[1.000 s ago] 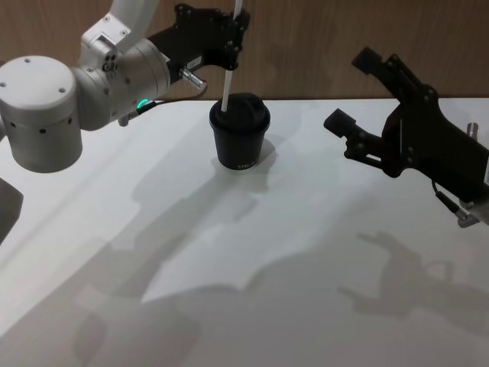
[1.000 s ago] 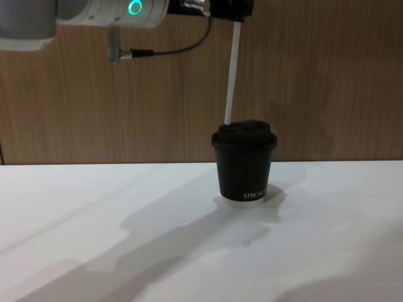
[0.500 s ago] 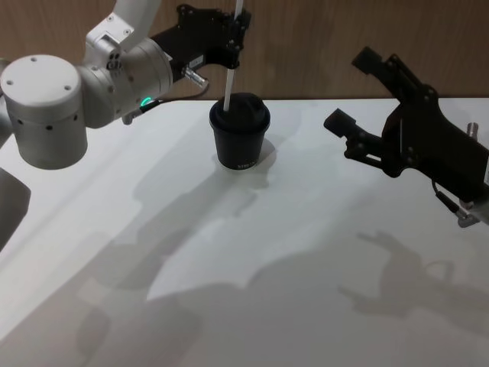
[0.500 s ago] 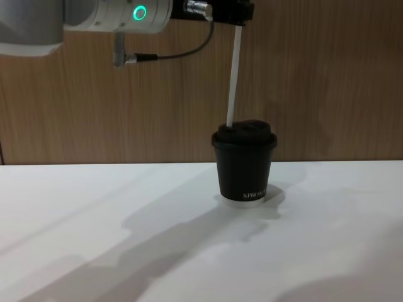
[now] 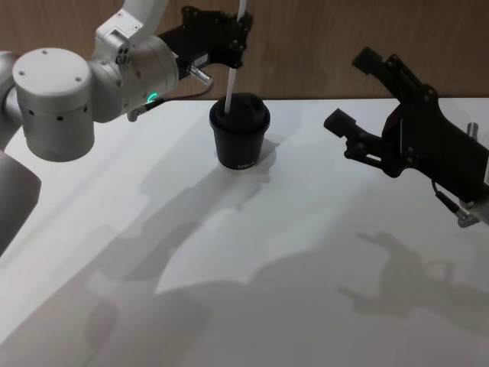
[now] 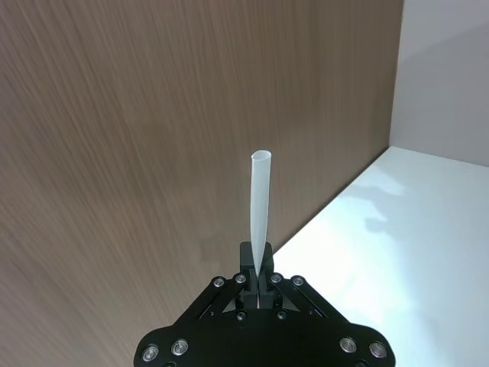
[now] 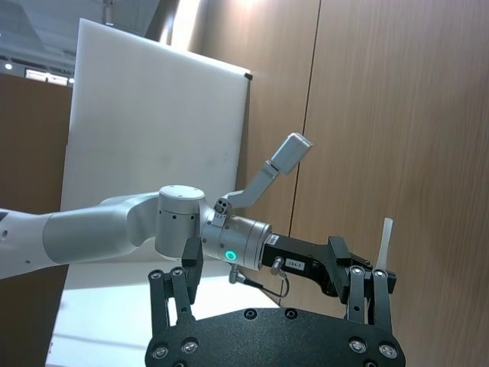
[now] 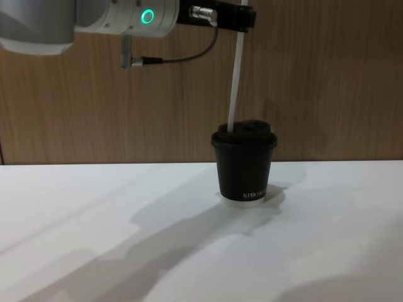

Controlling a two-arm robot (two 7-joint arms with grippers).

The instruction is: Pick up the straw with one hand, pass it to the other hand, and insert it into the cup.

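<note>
Shifted slightly right since a second ago, the straw [image 8: 235, 82] — pinched by the left gripper [image 5: 238, 40] — meets the cup [image 8: 244, 166] lid; pushing in remains, while the right gripper [image 5: 365, 99] idles wide open.

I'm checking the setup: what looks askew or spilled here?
Nothing spilled. The cup stands upright, lid on. The straw, held by the left gripper, leans slightly, its lower end at the lid. The right gripper hangs open, apart.

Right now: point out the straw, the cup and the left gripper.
straw [image 8: 235, 82], chest view, mid-shaft above the lid.
cup [image 8: 244, 175], chest view, black side wall.
left gripper [image 5: 238, 32], head view, between its fingers at the straw.
</note>
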